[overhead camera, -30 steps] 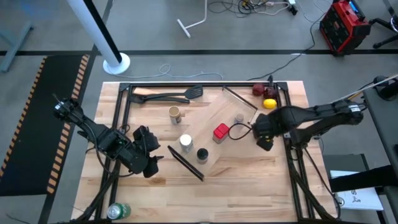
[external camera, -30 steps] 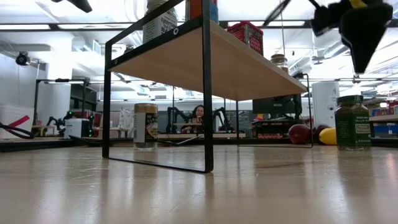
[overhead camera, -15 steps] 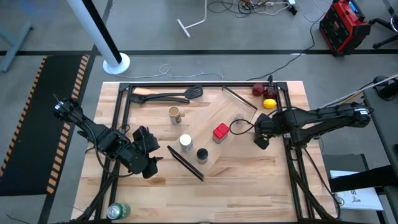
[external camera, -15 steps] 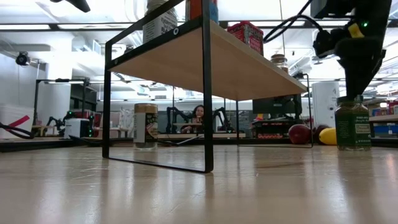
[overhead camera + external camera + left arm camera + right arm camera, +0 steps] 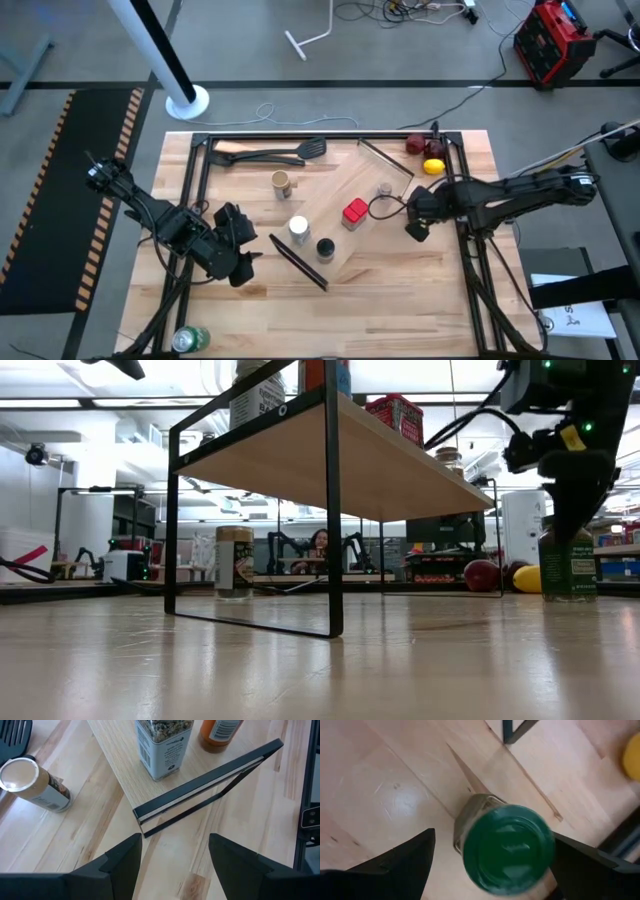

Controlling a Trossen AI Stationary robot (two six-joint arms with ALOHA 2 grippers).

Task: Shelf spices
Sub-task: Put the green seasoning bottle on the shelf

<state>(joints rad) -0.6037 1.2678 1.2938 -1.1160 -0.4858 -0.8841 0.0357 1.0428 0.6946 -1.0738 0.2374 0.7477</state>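
Observation:
The shelf [image 5: 330, 200] carries the red tin [image 5: 354, 212], the white-capped jar [image 5: 298, 228], the black-capped jar [image 5: 325, 247] and the small shaker [image 5: 384, 188]. The tan cylinder [image 5: 281, 183] stands on the table beside it. The green jar [image 5: 507, 847] stands upright on the table right of the shelf. My right gripper [image 5: 415, 229] is open over it, pointing down, one finger on each side of the green lid; a gap shows at one finger [image 5: 395, 865]. My left gripper [image 5: 172, 870] waits open at the shelf's near left corner, holding nothing.
Two black spatulas [image 5: 270, 155] lie at the far left. A lemon [image 5: 433, 167] and a dark red fruit [image 5: 418, 143] sit at the far right corner. A green can [image 5: 190, 340] stands at the near left edge. The black tube frame [image 5: 200, 140] borders the table.
My right gripper has come down from above the green jar until its open fingers stand around the jar's lid, shifting slightly toward the table's left. The jar has stayed in place.

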